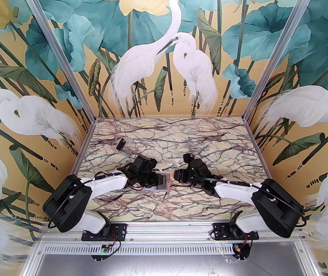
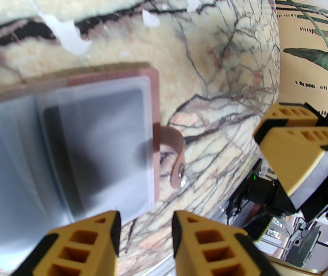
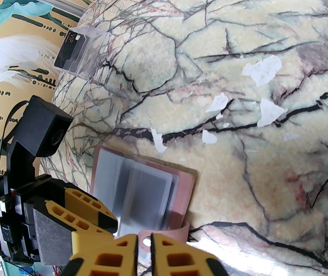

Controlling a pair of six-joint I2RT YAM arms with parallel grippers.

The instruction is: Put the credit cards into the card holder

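The dusty-pink card holder (image 1: 166, 186) lies open on the marble table between my two grippers, its clear sleeves (image 2: 14, 159) facing up. A dark card (image 2: 95, 154) shows blurred through the right sleeve. The snap tab (image 2: 173, 151) sticks out free at the holder's right edge. My left gripper (image 2: 146, 231) hovers over the holder's near edge, open, with nothing between its fingers. My right gripper (image 3: 144, 249) sits just right of the holder (image 3: 185, 191), jaws a narrow gap apart and empty. Another black credit card (image 3: 66, 52) stands in a clear box (image 3: 90, 55) at the back left.
The clear plastic box (image 1: 123, 145) stands near the left wall. White worn patches (image 3: 263, 69) mark the table beyond the holder. Painted walls close the table on three sides. The two grippers' fingers (image 2: 293, 151) are close together over the holder's right side.
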